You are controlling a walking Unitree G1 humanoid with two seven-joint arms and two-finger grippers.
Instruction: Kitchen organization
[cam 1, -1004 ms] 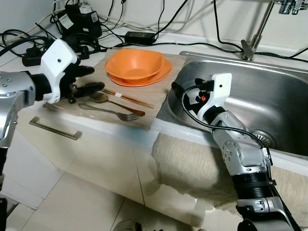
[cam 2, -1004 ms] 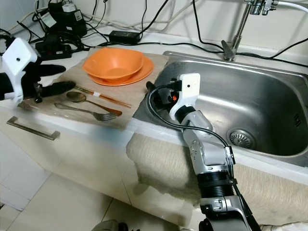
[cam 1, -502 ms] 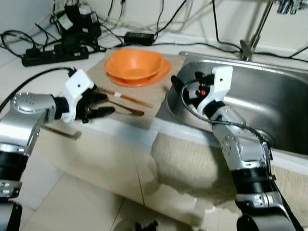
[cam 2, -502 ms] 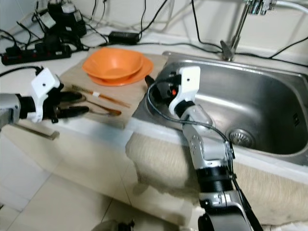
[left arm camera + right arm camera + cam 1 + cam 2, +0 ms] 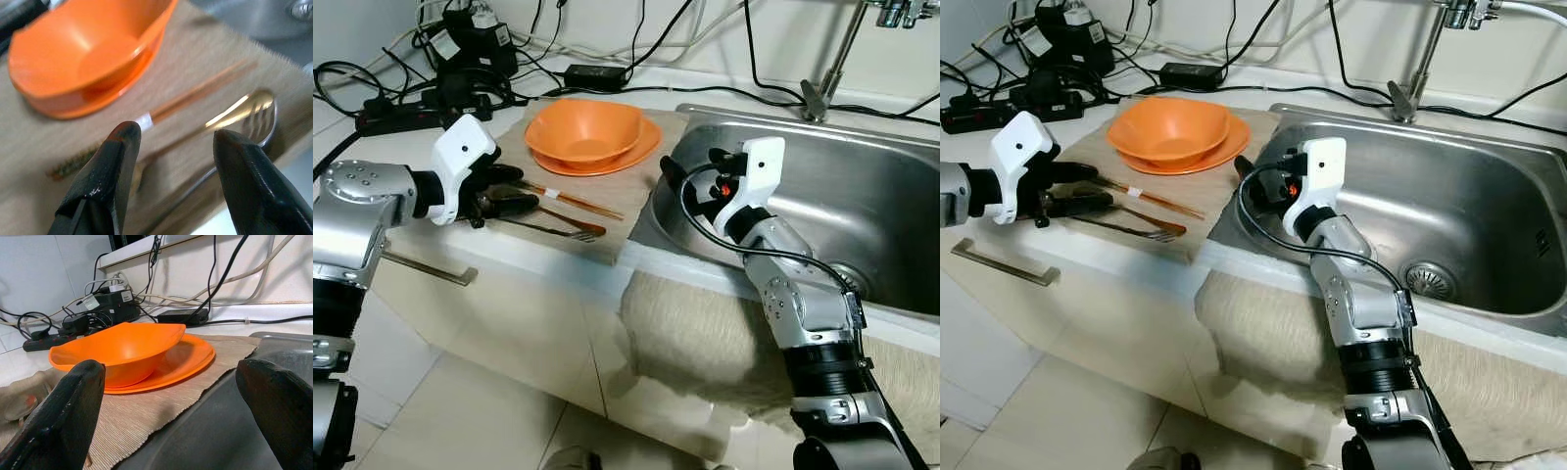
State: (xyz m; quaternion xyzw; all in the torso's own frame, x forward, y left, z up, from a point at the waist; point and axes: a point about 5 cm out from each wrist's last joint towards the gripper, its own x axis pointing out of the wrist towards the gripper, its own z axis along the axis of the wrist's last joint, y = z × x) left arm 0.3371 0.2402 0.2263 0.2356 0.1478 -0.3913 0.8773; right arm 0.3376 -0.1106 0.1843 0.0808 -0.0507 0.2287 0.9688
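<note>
An orange bowl (image 5: 582, 127) sits in an orange plate (image 5: 641, 149) at the back of a beige mat (image 5: 636, 191). In front of them lie chopsticks (image 5: 573, 200), a fork (image 5: 570, 233) and a gold spoon (image 5: 222, 113). My left gripper (image 5: 524, 191) is open low over the cutlery's left ends, one finger on each side of the spoon's bowl end, which it hides in the eye views. My right gripper (image 5: 690, 171) is open at the sink's left rim and points at the bowl (image 5: 117, 352). It holds nothing.
The steel sink (image 5: 871, 196) with its faucet (image 5: 832, 69) lies to the right. A power strip and tangled cables (image 5: 431, 98) crowd the counter behind the mat. A beige towel (image 5: 705, 343) hangs over the counter front, and a drawer handle (image 5: 426, 267) sits below my left gripper.
My left gripper came down over the spoon and fork. The right arm has hardly moved. The camera shifted slightly.
</note>
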